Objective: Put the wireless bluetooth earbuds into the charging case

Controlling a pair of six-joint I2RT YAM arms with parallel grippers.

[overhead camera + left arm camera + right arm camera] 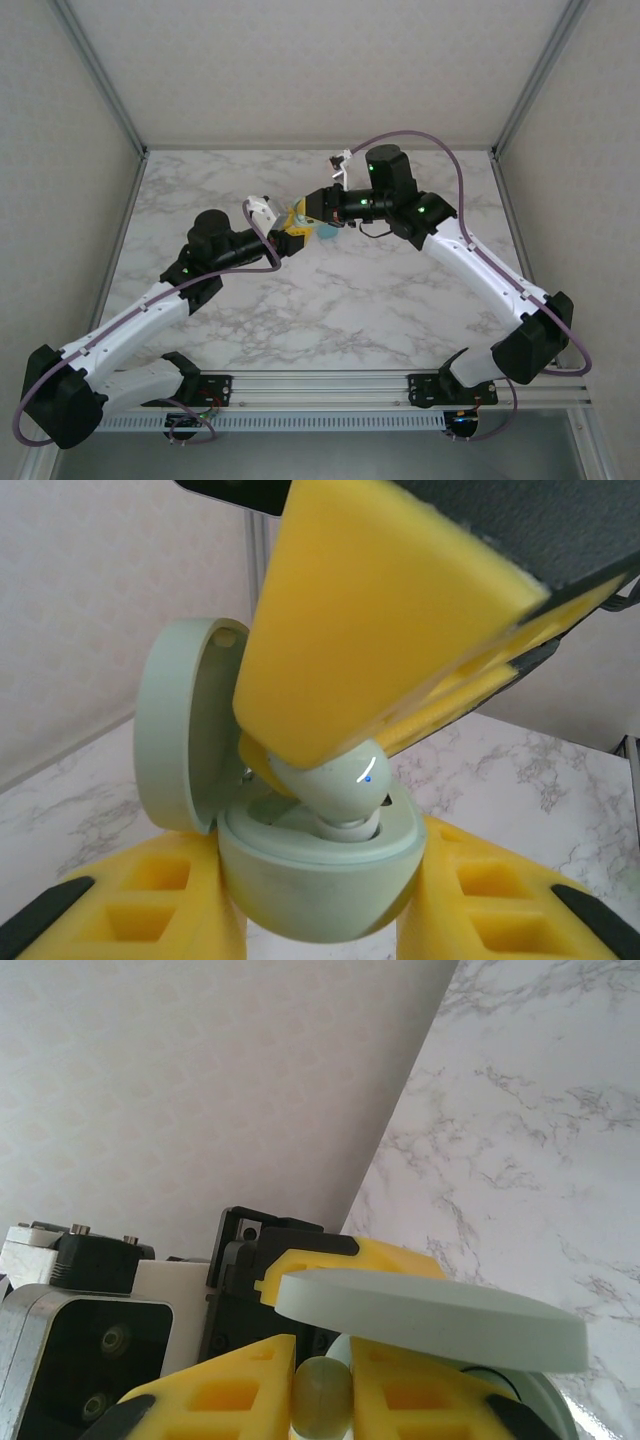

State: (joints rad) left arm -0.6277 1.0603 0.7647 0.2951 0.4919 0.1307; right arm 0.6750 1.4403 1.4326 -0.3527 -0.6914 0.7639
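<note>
Left hand (316,905) sits closest to the lens. Its yellow foam pads (150,905) are clamped narrow on either side of the charging case (315,878), w/ the marble surface (560,780) behind it and, as far as we can tell, below it. Right hand (322,1390) reaches in from the right, pads nearly together, pinching one earbud (338,792). In the top view both hands meet over the mid-far part of the surface, case btwn them.

Case is tipped toward us, w/ its lid (185,745) standing open on the left, just beside the right hand's big pad. Earbud rests at the mouth of its well, tilted and touching the rim; we judge it not fully seated yet. 2nd well is hidden by the pad, so we can't say if it's filled.

Risks as we see them:
- Off-axis push: bud jams on the rim or pops out sideways and drops to the surface. It's tiny and round, so it'd prob. roll.
- Push force vs. foam grip: case is a smooth pebble and could pivot or squirt out of the left hand.
- Right pad brushing the lid: lid could swing shut on bud or pad.
- Letting go too early: bud may cling to the foam and lift out w/ it.
</note>
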